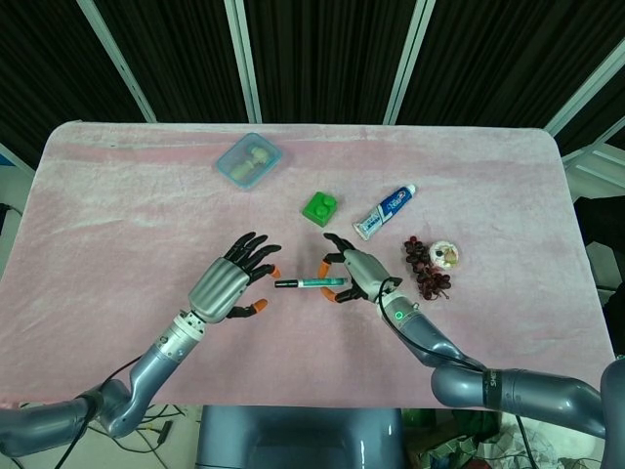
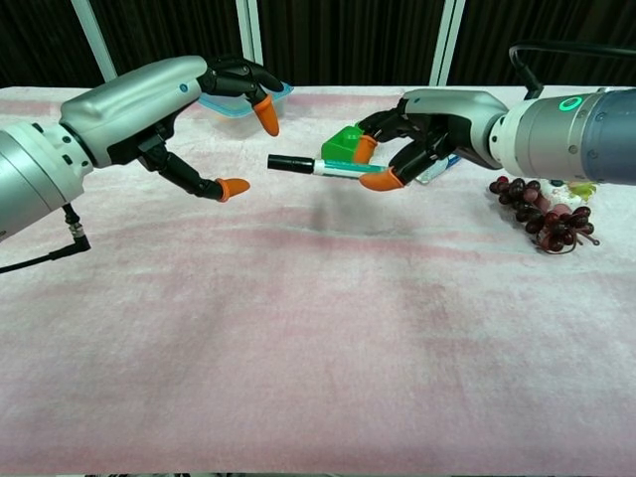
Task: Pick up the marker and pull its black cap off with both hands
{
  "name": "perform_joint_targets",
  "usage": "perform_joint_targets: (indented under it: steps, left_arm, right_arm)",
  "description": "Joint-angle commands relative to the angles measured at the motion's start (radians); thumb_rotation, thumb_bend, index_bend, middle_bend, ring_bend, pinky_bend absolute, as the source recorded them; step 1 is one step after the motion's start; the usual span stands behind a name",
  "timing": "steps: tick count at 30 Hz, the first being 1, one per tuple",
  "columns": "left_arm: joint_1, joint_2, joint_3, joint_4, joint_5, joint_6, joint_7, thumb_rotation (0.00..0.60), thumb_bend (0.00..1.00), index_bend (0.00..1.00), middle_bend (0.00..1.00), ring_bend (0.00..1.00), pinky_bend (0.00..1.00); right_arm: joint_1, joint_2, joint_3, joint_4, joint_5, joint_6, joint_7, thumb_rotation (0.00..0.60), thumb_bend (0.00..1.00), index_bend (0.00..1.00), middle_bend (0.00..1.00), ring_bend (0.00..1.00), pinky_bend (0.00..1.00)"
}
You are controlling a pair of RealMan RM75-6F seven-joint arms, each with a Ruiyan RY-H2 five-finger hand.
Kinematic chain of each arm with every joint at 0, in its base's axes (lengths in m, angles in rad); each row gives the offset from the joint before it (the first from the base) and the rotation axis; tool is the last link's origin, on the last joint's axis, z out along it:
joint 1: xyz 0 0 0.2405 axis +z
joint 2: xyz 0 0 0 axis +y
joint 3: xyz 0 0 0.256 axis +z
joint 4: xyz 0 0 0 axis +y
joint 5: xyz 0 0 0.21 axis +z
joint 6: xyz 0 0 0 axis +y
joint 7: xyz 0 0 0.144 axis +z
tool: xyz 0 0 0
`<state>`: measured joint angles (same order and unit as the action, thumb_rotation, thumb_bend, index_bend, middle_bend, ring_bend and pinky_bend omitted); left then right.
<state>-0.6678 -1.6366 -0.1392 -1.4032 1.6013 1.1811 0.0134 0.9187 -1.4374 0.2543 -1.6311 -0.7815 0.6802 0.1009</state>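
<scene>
The marker (image 1: 311,283) (image 2: 326,167) has a white and teal barrel with a black cap (image 2: 288,163) on its left end. My right hand (image 1: 354,274) (image 2: 427,134) pinches the barrel's right part between orange fingertips and holds it level above the pink cloth. My left hand (image 1: 230,285) (image 2: 169,99) is open with fingers spread, just left of the cap. Its thumb tip (image 2: 234,187) sits below and left of the cap, another fingertip (image 2: 266,117) above it. Neither touches the cap.
A green toy brick (image 1: 318,207) lies behind the marker, a toothpaste tube (image 1: 385,210) to its right. Dark grapes (image 1: 424,270) and a small flowered item (image 1: 447,255) lie at the right. A clear lidded box (image 1: 249,160) stands at the back left.
</scene>
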Motion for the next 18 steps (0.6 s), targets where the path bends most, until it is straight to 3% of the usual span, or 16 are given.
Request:
perform_joint_targets:
  steps: [1,18]
  left_arm:
    - [-0.005,-0.01,-0.004,0.003,-0.011,-0.003,-0.015,0.6,0.27,0.38,0.14,0.0,0.03]
    - [-0.018,0.004,0.001,-0.001,-0.051,-0.042,-0.06,0.6,0.27,0.4,0.15,0.0,0.03]
  right_arm:
    - [0.001,-0.005,-0.001,-0.001,0.0,0.0,-0.001,0.6,0.4,0.82,0.0,0.0,0.15]
    - [-0.019,0.007,0.007,-0.025,-0.025,-0.005,0.031,0.6,0.41,0.82,0.0,0.0,0.15]
